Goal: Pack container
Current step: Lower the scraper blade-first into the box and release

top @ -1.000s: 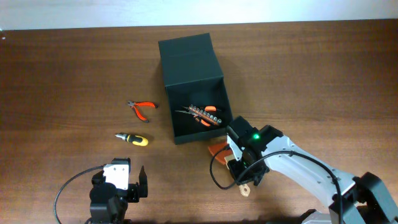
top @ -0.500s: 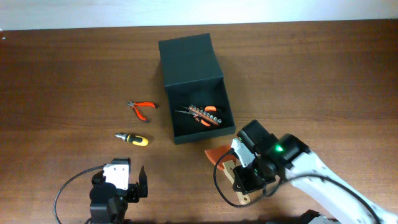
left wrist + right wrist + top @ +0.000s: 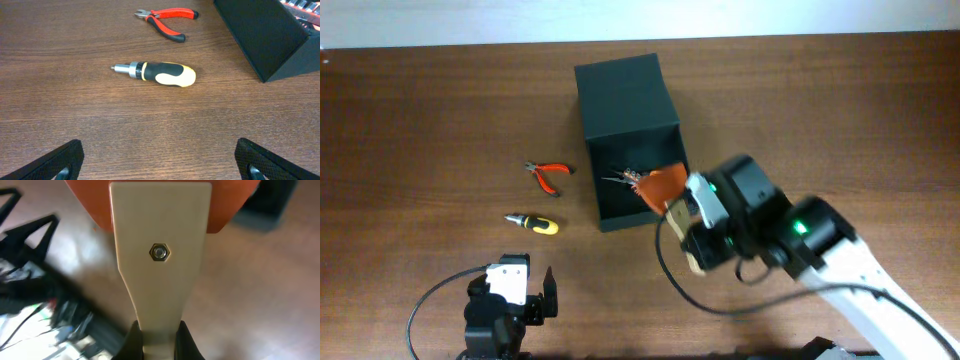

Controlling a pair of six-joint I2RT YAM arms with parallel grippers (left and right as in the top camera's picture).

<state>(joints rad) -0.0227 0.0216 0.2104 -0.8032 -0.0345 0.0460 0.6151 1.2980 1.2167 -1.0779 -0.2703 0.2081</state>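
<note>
two tools lie unpacked on the table (image 3: 420,120), left of centre: pliers (image 3: 548,174), screwdriver (image 3: 533,222). container (image 3: 625,120) upper centre, open, some tools inside. right gripper (image 3: 159,337) pinches the scraper (image 3: 160,280), blade over the box mouth. left gripper (image 3: 160,162) lower left, jaws spread.

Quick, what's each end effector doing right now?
Left end effector: open, holding nothing.
Right end effector: shut on the orange-bladed scraper, gripping its tan handle.

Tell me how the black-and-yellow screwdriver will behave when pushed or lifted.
The screwdriver looks rigid, so it should lift without flexing. Its rounded handle lies flat on the table, so a sideways push would probably roll it.
</note>
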